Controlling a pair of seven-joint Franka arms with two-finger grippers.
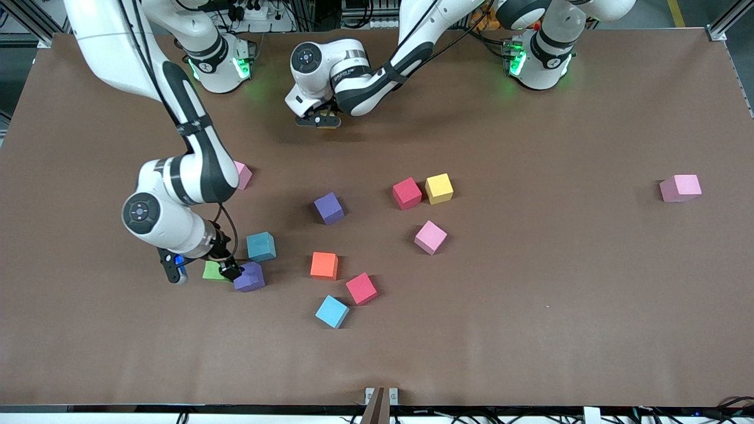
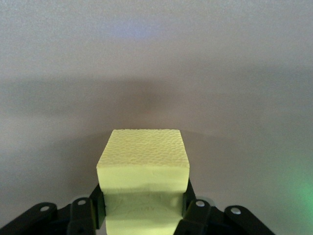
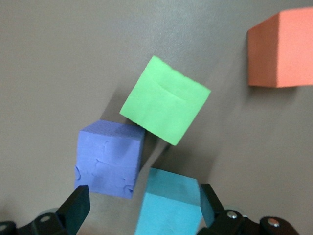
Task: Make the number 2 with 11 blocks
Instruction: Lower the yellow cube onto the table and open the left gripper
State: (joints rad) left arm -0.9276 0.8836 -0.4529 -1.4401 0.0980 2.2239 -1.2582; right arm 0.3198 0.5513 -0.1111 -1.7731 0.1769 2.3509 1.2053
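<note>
Blocks lie scattered on the brown table [image 1: 530,306], and no number 2 shows among them. My left gripper [image 1: 318,121] is low over the table near the robot bases, opening around a pale yellow block [image 2: 143,156]. My right gripper [image 1: 227,268] hangs open over a cluster of a teal block [image 1: 261,246], a purple block [image 1: 248,277] and a green block [image 1: 212,271]. In the right wrist view the teal block [image 3: 171,205] sits between the spread fingers [image 3: 78,205], with the purple block [image 3: 110,156] and green block [image 3: 164,100] beside it.
Toward the middle lie an orange block [image 1: 324,265], a red block [image 1: 361,288], a light blue block [image 1: 332,311], a second purple block [image 1: 328,208], a red [image 1: 407,193] and yellow [image 1: 439,188] pair, and a pink block [image 1: 430,237]. Another pink block [image 1: 680,188] lies alone at the left arm's end.
</note>
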